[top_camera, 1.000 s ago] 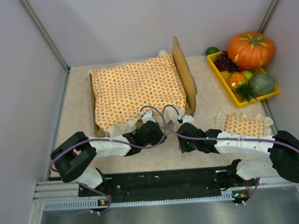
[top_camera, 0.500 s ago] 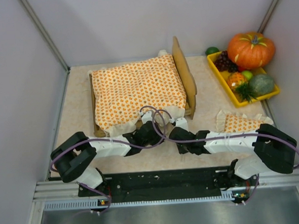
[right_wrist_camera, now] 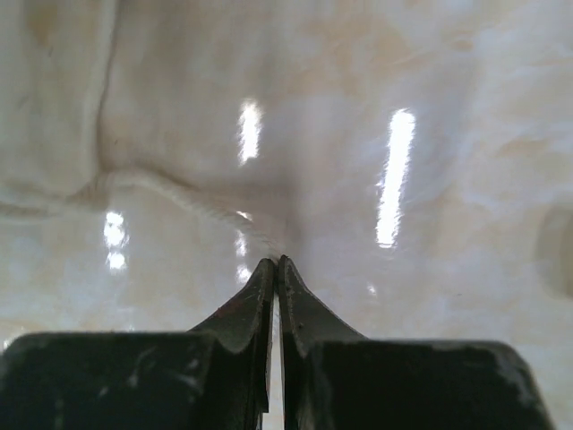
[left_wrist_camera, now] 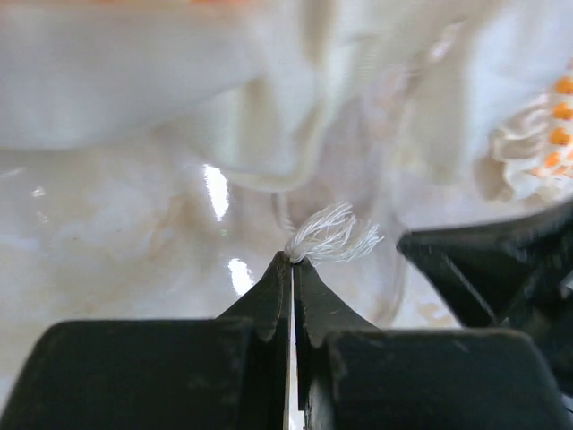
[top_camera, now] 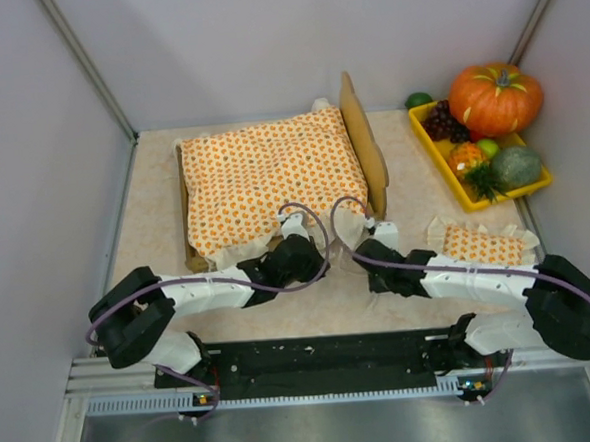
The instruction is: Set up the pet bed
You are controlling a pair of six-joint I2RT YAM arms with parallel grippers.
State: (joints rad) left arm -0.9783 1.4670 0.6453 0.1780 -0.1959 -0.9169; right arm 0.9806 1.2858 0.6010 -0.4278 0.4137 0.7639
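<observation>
The pet bed (top_camera: 362, 142) stands at mid-table, its plywood headboard on the right. The orange-dotted bedspread (top_camera: 272, 177) covers it, and its white ruffle hangs over the near edge. My left gripper (top_camera: 294, 243) sits at that near edge. In the left wrist view it (left_wrist_camera: 293, 260) is shut on the frayed end of a white string (left_wrist_camera: 333, 235). My right gripper (top_camera: 370, 246) is just to the right, below the headboard's near corner. In the right wrist view it (right_wrist_camera: 275, 262) is shut on a thin white string (right_wrist_camera: 192, 204) that runs left to the cloth.
The orange-dotted pillow (top_camera: 482, 245) lies on the table behind my right arm. A yellow tray (top_camera: 451, 176) with fruit and a pumpkin (top_camera: 495, 97) stands at the back right. Grey walls close in the left, back and right sides.
My right gripper swung left toward the left gripper, then back right and slightly farther, toward the headboard corner. My left arm's elbow dropped lower; its gripper stayed at the bed's near edge.
</observation>
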